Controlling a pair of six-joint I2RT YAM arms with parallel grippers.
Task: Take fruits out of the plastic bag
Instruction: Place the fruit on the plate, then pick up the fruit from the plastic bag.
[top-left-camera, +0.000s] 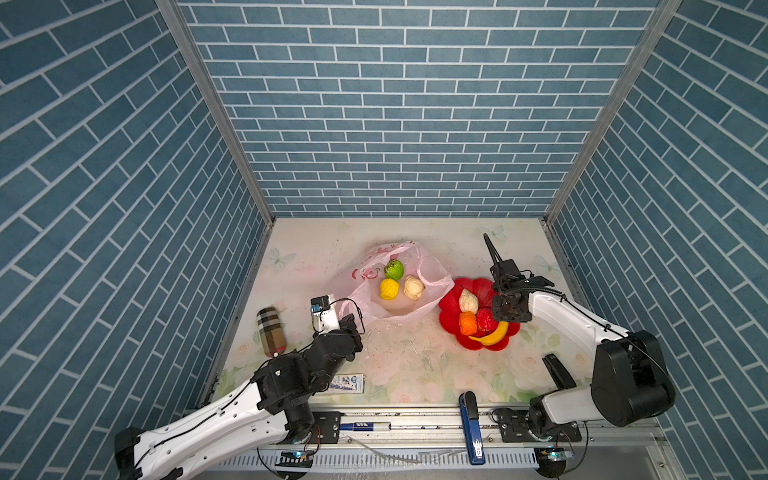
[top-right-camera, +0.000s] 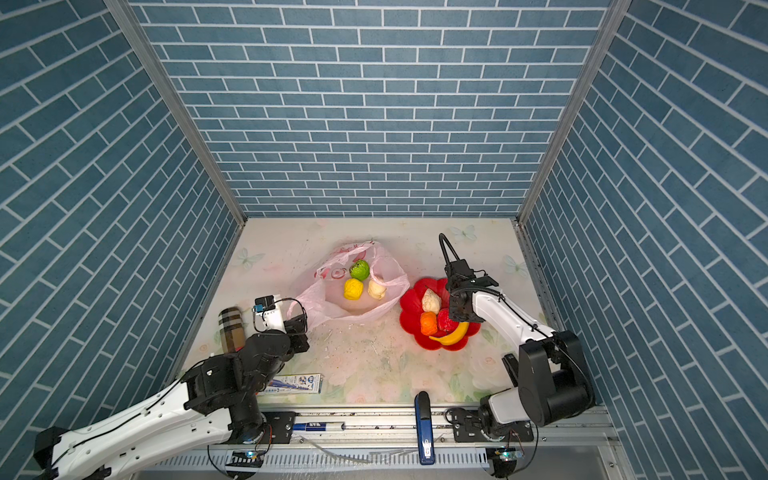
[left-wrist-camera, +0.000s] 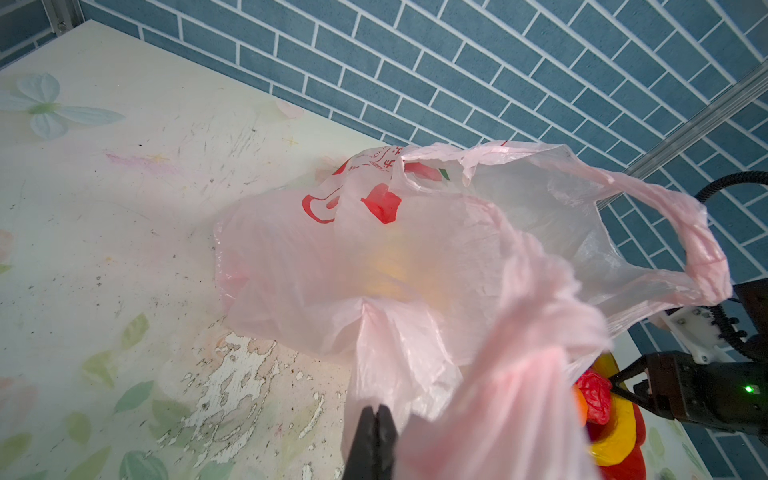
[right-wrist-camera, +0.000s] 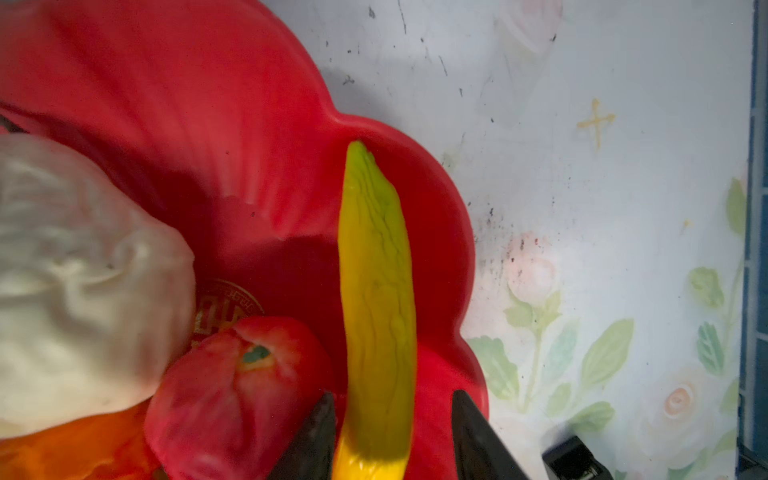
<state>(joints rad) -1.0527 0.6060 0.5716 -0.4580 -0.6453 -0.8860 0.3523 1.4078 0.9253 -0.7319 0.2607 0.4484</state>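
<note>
The pale-pink plastic bag (top-left-camera: 361, 291) (left-wrist-camera: 311, 270) lies open mid-table. Inside it sit a green ball (top-left-camera: 394, 269), a yellow lumpy fruit (top-left-camera: 389, 288) and a beige pointed one (top-left-camera: 413, 286). My left gripper (top-left-camera: 351, 322) (left-wrist-camera: 376, 409) is shut on the bag's near edge by a handle. On the red flower-shaped plate (top-left-camera: 478, 286) lie a beige fruit (top-left-camera: 468, 301), an orange one (top-left-camera: 468, 323), a red one (right-wrist-camera: 232, 386) and the banana (right-wrist-camera: 378, 291). My right gripper (right-wrist-camera: 392, 395) hovers over the plate, open, its fingers either side of the banana with a gap on one side.
A plaid cylinder (top-left-camera: 272, 332) lies by the left wall. A small printed box (top-left-camera: 348, 383), a blue stapler (top-left-camera: 473, 428), a pen (top-left-camera: 365, 426) and a black object (top-left-camera: 559, 372) sit along the front. Blue brick walls close in three sides.
</note>
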